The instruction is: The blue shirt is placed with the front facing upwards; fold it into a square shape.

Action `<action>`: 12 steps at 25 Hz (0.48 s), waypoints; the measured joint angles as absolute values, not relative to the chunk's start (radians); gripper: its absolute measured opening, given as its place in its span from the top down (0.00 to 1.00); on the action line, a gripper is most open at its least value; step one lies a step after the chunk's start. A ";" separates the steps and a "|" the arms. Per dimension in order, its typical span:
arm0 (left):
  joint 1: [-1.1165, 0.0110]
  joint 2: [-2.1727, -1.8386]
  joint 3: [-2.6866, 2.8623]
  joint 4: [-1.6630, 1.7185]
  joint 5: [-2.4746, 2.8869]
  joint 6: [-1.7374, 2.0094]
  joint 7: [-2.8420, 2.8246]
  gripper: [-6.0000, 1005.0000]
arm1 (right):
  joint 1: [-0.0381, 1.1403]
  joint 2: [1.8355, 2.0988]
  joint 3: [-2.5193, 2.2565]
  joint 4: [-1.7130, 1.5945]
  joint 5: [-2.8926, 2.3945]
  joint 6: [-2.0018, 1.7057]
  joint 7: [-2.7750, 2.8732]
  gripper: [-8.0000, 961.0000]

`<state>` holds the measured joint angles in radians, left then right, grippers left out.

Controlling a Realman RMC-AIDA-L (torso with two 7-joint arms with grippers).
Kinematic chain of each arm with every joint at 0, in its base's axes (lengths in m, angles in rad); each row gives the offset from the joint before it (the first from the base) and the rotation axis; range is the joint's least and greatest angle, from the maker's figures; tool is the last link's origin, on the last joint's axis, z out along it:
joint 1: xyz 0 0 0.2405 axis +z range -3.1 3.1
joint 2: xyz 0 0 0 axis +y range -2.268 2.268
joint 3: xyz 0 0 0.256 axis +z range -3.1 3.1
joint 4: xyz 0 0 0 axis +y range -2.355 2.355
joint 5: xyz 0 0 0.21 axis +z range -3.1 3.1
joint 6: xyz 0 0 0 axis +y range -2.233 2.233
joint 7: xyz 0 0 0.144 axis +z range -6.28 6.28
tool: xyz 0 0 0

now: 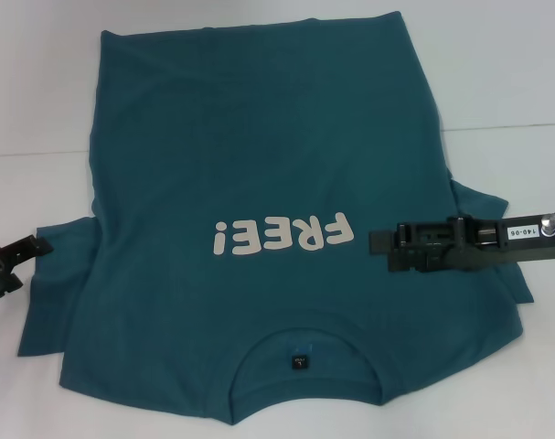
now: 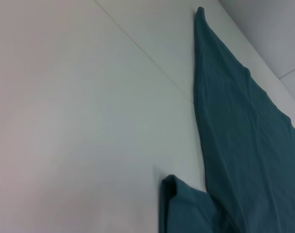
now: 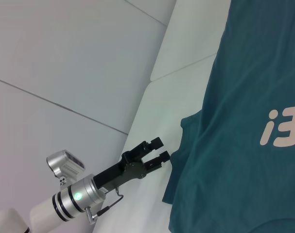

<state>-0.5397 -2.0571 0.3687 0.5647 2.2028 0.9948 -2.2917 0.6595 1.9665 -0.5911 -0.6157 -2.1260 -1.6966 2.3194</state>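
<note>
We see the blue shirt (image 1: 259,183) spread print-up across the white table (image 1: 506,73), filling the middle of the head view, collar at the bottom, so it is ready for folding. The left gripper (image 1: 26,251), at the left edge, sits just beside the left sleeve, fingers wide apart and holding nothing. The right gripper (image 1: 378,245) lies over the right side near the print; it is spread and pinching no cloth. The right sleeve is partly covered by that arm.

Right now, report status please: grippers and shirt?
Left gripper open at the left sleeve edge. Right gripper over shirt, beside print. Shirt flat, unfolded. Nothing in way.
</note>
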 joint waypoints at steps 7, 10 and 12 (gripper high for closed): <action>-0.542 -2.059 0.371 0.560 2.203 0.991 -2.278 0.13 | 0.658 1.967 -0.586 -0.615 -2.127 -1.698 2.319 0.02; -0.548 -2.057 0.371 0.545 2.203 0.991 -2.250 0.13 | 0.658 1.966 -0.586 -0.615 -2.127 -1.698 2.318 0.02; -0.550 -2.057 0.371 0.541 2.203 0.991 -2.241 0.13 | 0.658 1.966 -0.586 -0.615 -2.127 -1.697 2.316 0.02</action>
